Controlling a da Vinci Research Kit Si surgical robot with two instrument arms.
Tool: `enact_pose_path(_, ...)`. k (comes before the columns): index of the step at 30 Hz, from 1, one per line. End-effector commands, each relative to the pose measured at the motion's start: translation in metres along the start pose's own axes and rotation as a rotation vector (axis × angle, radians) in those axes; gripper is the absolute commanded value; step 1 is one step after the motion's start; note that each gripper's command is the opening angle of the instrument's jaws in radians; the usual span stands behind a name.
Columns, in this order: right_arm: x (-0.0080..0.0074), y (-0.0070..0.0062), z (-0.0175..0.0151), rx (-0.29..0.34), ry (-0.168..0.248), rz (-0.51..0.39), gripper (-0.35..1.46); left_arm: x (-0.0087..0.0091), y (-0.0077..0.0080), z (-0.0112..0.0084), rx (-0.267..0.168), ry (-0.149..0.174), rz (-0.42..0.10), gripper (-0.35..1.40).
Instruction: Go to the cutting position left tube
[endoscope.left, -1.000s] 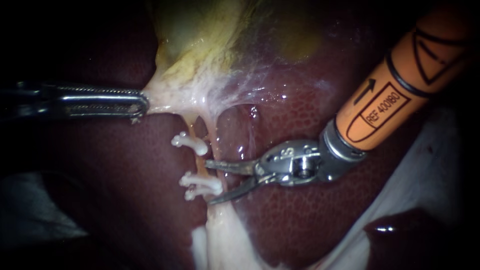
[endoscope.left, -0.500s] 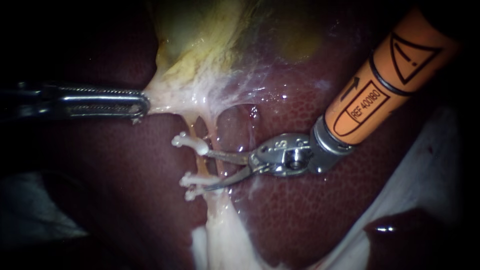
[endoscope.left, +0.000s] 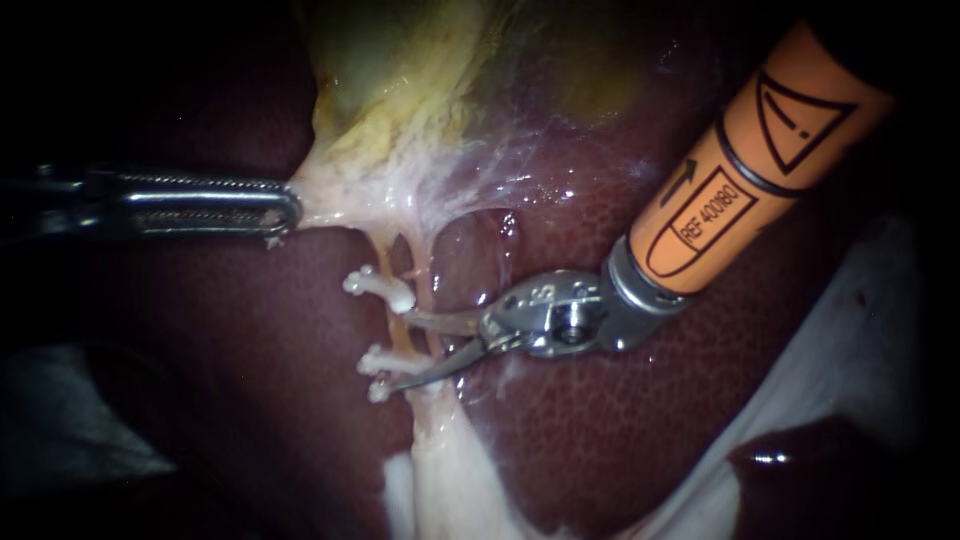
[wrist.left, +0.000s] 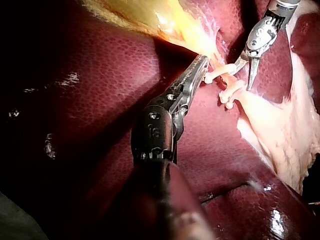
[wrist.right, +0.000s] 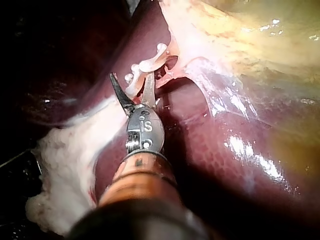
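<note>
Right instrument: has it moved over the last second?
Yes. The right instrument has slid left toward the clips on the left tube; its open jaws now reach between them.

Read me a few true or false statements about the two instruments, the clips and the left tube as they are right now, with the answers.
1. The right instrument's jaws stand open. True.
2. The left instrument holds nothing. False: its jaws are shut on pale tissue at the lower end of the gallbladder.
3. White clips sit on the left tube. True: an upper clip and lower clips cross it.
4. The left tube is cut through between the clips. False: it runs unbroken there, between the open jaws.
</note>
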Motion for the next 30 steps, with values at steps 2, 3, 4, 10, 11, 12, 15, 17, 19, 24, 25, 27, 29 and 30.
enact_pose_path(2, 0.0001, 0.0000, 0.0007, -0.004, -0.001, -0.002, 1.16, 0.0000, 0.0001, 0.0000, 0.002, 0.000, -0.001, -0.35)
enact_pose_path(3, 0.0002, 0.0000, 0.0012, -0.005, 0.001, -0.003, 1.16, 0.0001, 0.0001, 0.0000, 0.002, 0.000, -0.001, -0.35)
enact_pose_path(4, 0.0002, 0.0000, 0.0016, -0.006, 0.004, -0.004, 1.15, 0.0001, 0.0001, 0.0001, 0.002, 0.000, -0.001, -0.35)
enact_pose_path(10, 0.0004, 0.0005, 0.0035, -0.031, 0.034, 0.033, 1.16, 0.0001, 0.0005, 0.0002, 0.007, 0.002, -0.001, -0.35)
enact_pose_path(11, 0.0004, 0.0005, 0.0036, -0.034, 0.038, 0.039, 1.16, 0.0001, 0.0005, 0.0003, 0.008, 0.002, -0.001, -0.35)
enact_pose_path(12, 0.0005, 0.0006, 0.0037, -0.040, 0.045, 0.046, 1.18, 0.0001, 0.0006, 0.0003, 0.008, 0.002, -0.001, -0.35)
enact_pose_path(15, 0.0010, 0.0010, 0.0043, -0.059, 0.067, 0.054, 1.23, 0.0001, 0.0008, 0.0005, 0.002, 0.001, -0.001, -0.35)
enact_pose_path(17, 0.0013, 0.0012, 0.0046, -0.057, 0.088, 0.078, 1.26, 0.0000, 0.0010, 0.0006, 0.000, 0.000, -0.001, -0.35)
enact_pose_path(19, 0.0014, 0.0012, 0.0048, -0.056, 0.097, 0.090, 1.26, 0.0001, 0.0012, 0.0006, 0.001, 0.000, -0.002, -0.35)
enact_pose_path(24, 0.0018, 0.0010, 0.0047, -0.054, 0.104, 0.103, 1.28, 0.0001, 0.0011, 0.0007, 0.000, 0.000, -0.001, -0.35)
enact_pose_path(25, 0.0019, 0.0009, 0.0046, -0.052, 0.110, 0.109, 1.28, 0.0001, 0.0011, 0.0007, 0.000, 0.000, -0.001, -0.35)
enact_pose_path(27, 0.0023, 0.0006, 0.0045, -0.048, 0.120, 0.110, 1.31, 0.0001, 0.0011, 0.0006, 0.000, 0.000, -0.001, -0.35)
enact_pose_path(29, 0.0028, 0.0001, 0.0043, -0.044, 0.126, 0.111, 1.31, 0.0000, 0.0010, 0.0006, -0.001, 0.000, -0.001, -0.35)
enact_pose_path(30, 0.0031, -0.0002, 0.0042, -0.042, 0.129, 0.111, 1.31, 0.0000, 0.0010, 0.0006, -0.001, 0.000, -0.001, -0.35)
